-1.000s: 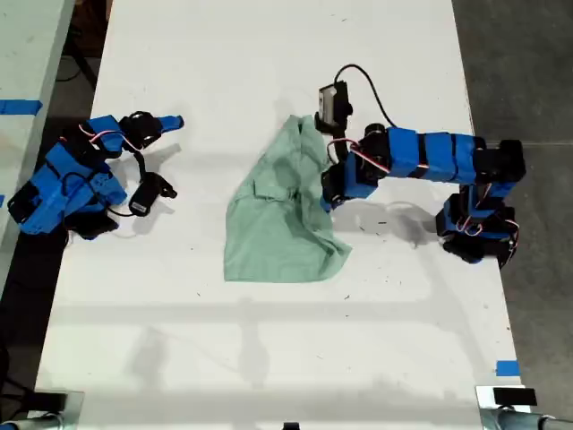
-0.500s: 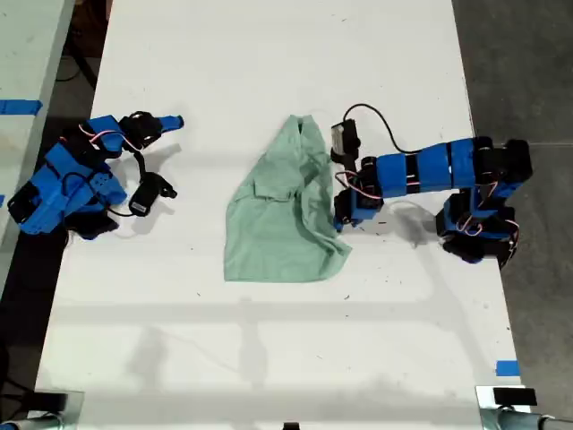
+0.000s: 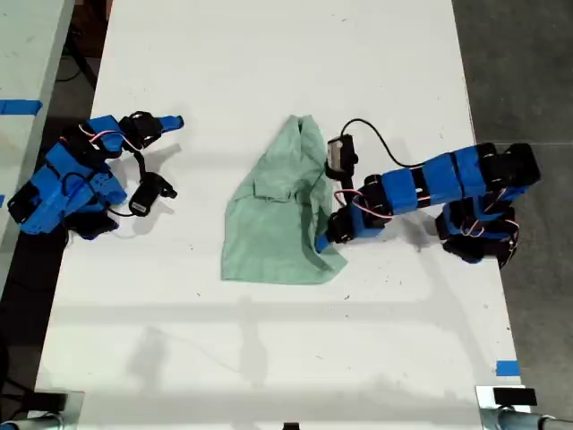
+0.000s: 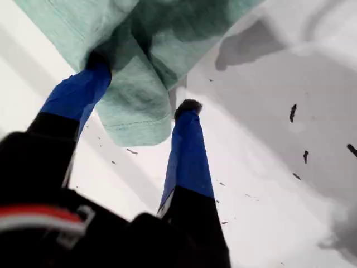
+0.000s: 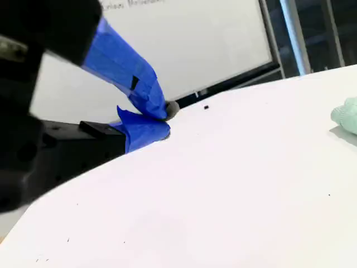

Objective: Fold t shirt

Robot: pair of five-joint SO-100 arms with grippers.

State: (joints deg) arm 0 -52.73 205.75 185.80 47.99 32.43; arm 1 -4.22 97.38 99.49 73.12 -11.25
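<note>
A white table (image 3: 269, 54) bears the t shirt (image 3: 277, 215), crumpled mid-table in the exterior view. My first gripper (image 4: 142, 86) reaches from the exterior view's right, jaws spread astride the shirt's lower hem corner, one finger under a fold, apparently to pinch and lift it. My second gripper (image 5: 159, 120) rests pressed together, well apart, likely waiting its turn.

You are seeing the pale mint-green cotton t shirt (image 3: 282, 210) lying crumpled at the middle of the white table (image 3: 269, 54) in the exterior view. My first gripper (image 3: 320, 240) is sitting at its lower right edge in that view, jaws straddling the hem. My second gripper (image 3: 172, 123) is resting well apart, at the exterior view's left.
</note>
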